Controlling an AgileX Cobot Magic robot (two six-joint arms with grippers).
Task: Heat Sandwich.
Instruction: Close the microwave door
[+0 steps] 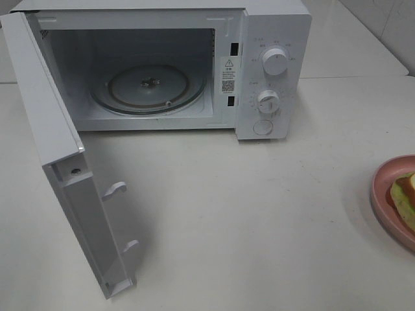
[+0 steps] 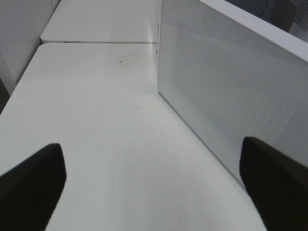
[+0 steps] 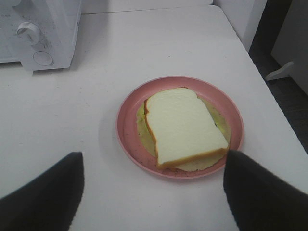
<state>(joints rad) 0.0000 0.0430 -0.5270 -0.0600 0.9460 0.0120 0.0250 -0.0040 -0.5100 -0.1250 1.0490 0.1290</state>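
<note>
The sandwich (image 1: 406, 198) lies on a pink plate (image 1: 382, 188) at the table's right edge, half cut off in the high view. In the right wrist view the sandwich (image 3: 183, 125) shows a pale bread slice on top with green at its rim, resting on the plate (image 3: 127, 130). My right gripper (image 3: 153, 155) hovers open just short of the plate, its dark fingers (image 3: 43, 192) apart and empty. My left gripper (image 2: 151, 147) is open over bare table beside the microwave door (image 2: 226, 82). Neither gripper shows in the high view.
The white microwave (image 1: 272, 39) stands at the back with its door (image 1: 45, 97) swung wide to the left. Its glass turntable (image 1: 149, 87) holds nothing. Two knobs (image 1: 275, 61) sit on its right panel. The table's right edge (image 3: 269, 96) runs close behind the plate.
</note>
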